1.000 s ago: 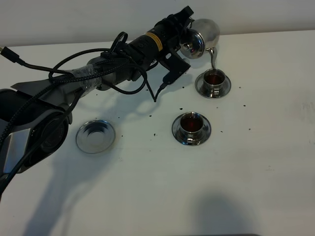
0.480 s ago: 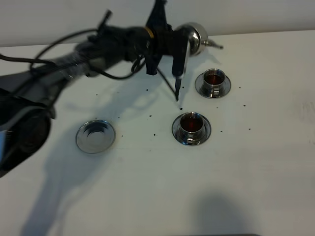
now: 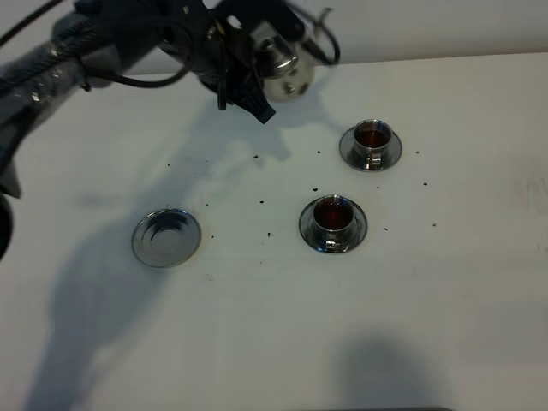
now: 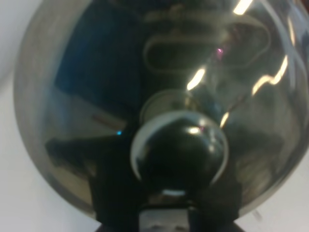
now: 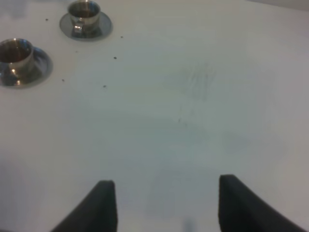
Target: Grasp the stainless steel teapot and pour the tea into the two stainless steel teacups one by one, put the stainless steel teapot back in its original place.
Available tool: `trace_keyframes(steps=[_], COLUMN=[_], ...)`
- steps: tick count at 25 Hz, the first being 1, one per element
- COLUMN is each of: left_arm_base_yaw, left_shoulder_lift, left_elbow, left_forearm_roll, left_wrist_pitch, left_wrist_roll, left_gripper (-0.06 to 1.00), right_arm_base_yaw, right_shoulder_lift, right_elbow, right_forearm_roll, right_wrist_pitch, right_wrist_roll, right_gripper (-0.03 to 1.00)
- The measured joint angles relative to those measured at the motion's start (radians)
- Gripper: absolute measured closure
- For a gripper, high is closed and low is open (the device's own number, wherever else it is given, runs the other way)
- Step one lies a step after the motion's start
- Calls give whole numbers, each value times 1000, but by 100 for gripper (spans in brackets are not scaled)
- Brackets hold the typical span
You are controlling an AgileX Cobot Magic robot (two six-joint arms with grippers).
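The left hand has swung the stainless steel teapot (spout lifted) leftward, off the far teacup.

The left arm is built of black and dark grey segments, blurred in the exterior high view. A braided, mesh-sleeved section is seen along the link, and thin black cables are looped beside it. A small yellow marking is visible near the wrist. The left claw is black. The right claw is formed of two matte black, wedge-shaped fingers.
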Motion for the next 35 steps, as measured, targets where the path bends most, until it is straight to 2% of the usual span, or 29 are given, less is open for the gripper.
trace_keyframes(steps=[2, 4, 6, 8, 12, 16, 22, 31, 35], left_arm_base_yaw=[0, 0, 0, 0, 0, 0, 0, 23, 38], left_shoulder_lift=[-23, -42, -73, -129, -287, -415, -492, -514, -514], left_elbow=[-1, 4, 39, 111, 320, 523, 766, 997, 1040], left_forearm_roll=[48, 79, 86, 86, 92, 131, 176, 211, 211], left_wrist_pitch=[123, 226, 269, 262, 174, 105, 1, -268, -307], left_wrist_roll=[-156, -236, -289, -346, -456, -578, -757, -933, -941], left_gripper=[72, 72, 72, 72, 72, 72, 72, 72, 72], right_arm_base_yaw=[0, 0, 0, 0, 0, 0, 0, 0, 0], right_shoulder_lift=[0, 0, 0, 0, 0, 0, 0, 0, 0], right_elbow=[0, 0, 0, 0, 0, 0, 0, 0, 0], right_forearm_roll=[0, 0, 0, 0, 0, 0, 0, 0, 0], right_wrist_pitch=[0, 0, 0, 0, 0, 0, 0, 0, 0], right_wrist_roll=[0, 0, 0, 0, 0, 0, 0, 0, 0], right_gripper=[51, 51, 51, 51, 51, 51, 51, 51, 51])
